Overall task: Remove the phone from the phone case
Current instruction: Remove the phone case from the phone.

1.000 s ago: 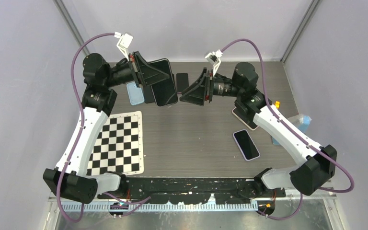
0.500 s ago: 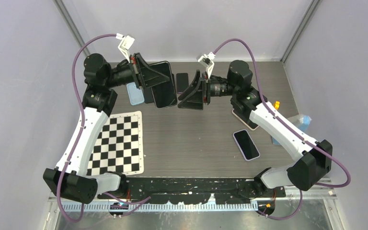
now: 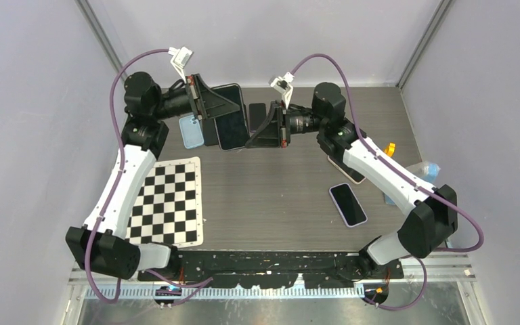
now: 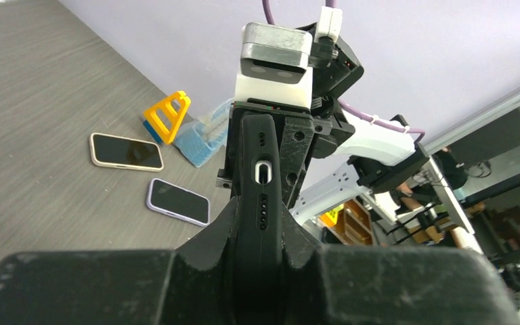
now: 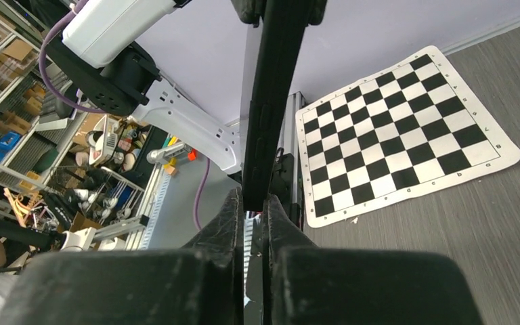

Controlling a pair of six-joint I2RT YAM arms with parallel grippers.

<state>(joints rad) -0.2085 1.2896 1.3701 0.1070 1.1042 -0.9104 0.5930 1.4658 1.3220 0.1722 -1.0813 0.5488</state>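
A black phone case (image 3: 232, 126) with the phone in it hangs in the air over the back of the table. My left gripper (image 3: 211, 108) is shut on its left part. The left wrist view looks along the case's end with the charging port (image 4: 262, 172), which is clamped between my left gripper's (image 4: 261, 211) fingers. My right gripper (image 3: 250, 141) comes in from the right and is shut on the case's near right corner. In the right wrist view the case's thin edge (image 5: 275, 95) runs up from the tips of my right gripper (image 5: 252, 201).
A purple-rimmed phone (image 3: 347, 204) and a beige-rimmed phone (image 3: 352, 175) lie on the right of the table. A light blue case (image 3: 189, 132) and a small dark phone (image 3: 257, 116) lie at the back. The checkerboard mat (image 3: 169, 202) is on the left, and a yellow piece (image 3: 391, 147) and a blue packet (image 3: 425, 172) on the right.
My right gripper has moved left to the case and closed on its corner. The left arm has kept its grip and shifted only slightly.
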